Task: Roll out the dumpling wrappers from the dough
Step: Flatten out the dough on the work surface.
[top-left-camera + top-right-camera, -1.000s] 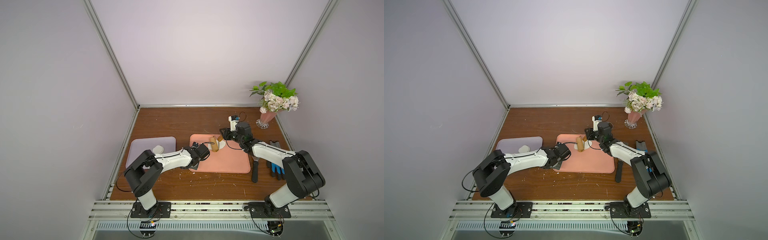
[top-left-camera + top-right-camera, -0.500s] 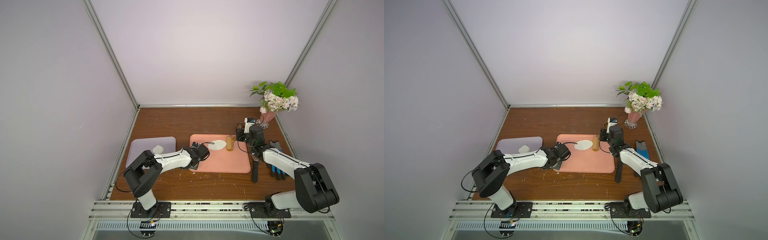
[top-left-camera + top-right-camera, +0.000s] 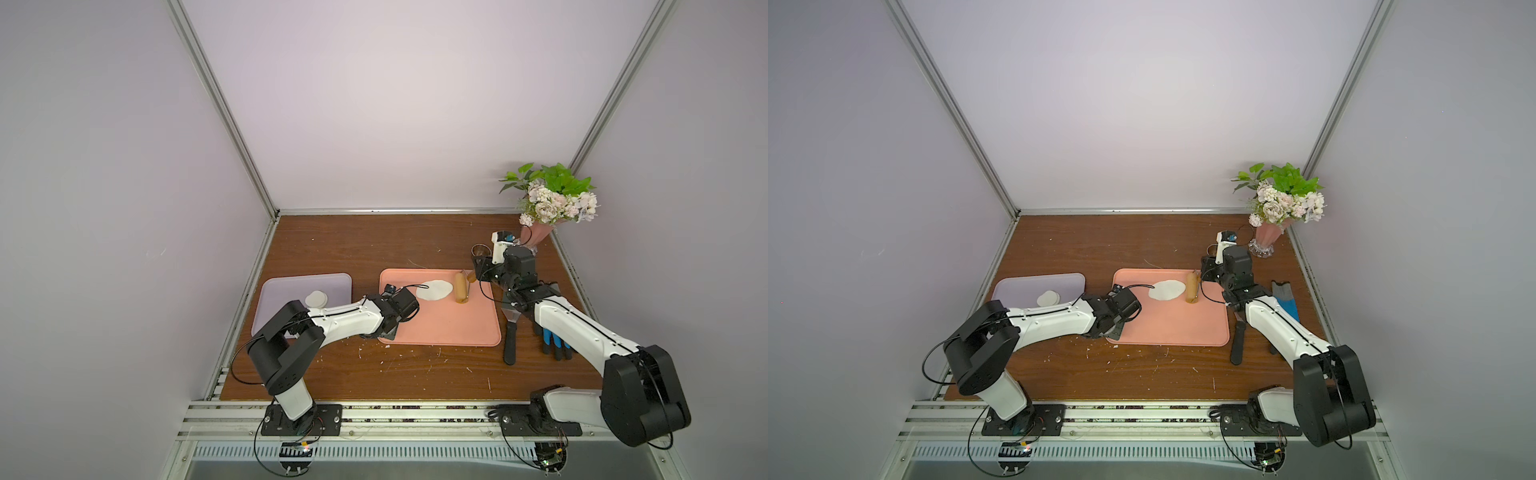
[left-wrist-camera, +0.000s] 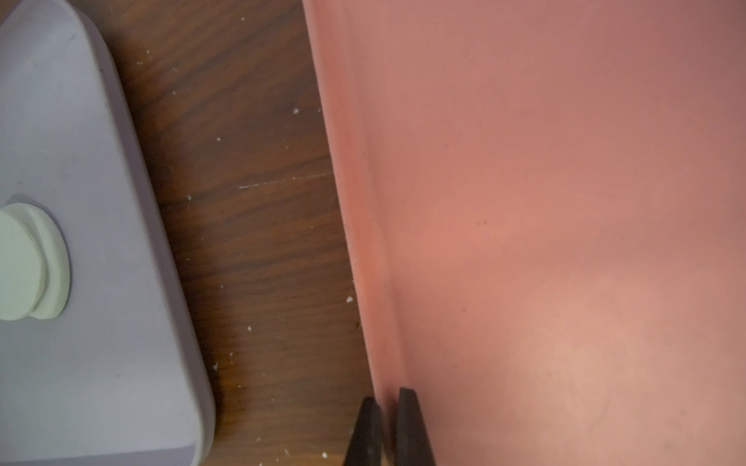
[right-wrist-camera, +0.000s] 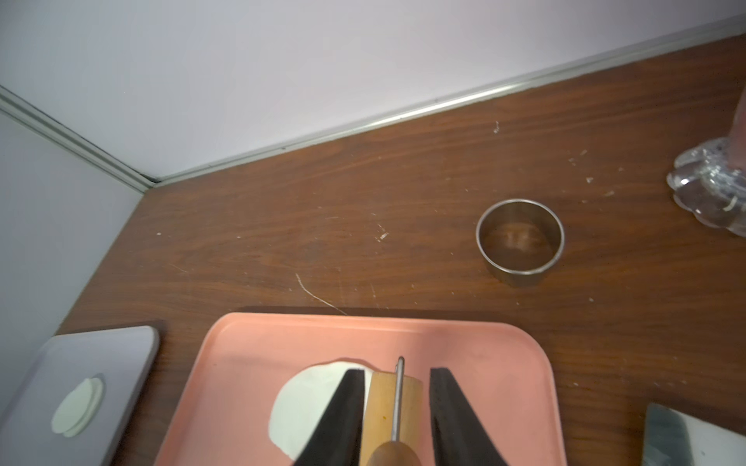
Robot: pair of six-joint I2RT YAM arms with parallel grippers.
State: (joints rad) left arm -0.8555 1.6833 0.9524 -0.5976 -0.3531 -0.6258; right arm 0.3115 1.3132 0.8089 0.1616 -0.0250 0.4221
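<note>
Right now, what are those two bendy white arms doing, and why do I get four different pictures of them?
They are two robot arms fixed at the edge of a brown table. Two pictures look down from above; two come from small cameras on the arms' wrists. The left pincer pinches the edge of the pink tray. The right pincer holds a wooden roller right next to the flat white dough. Round wrappers lie overlapping on the purple tray. A steel ring and a vase of flowers stand farther back.
</note>
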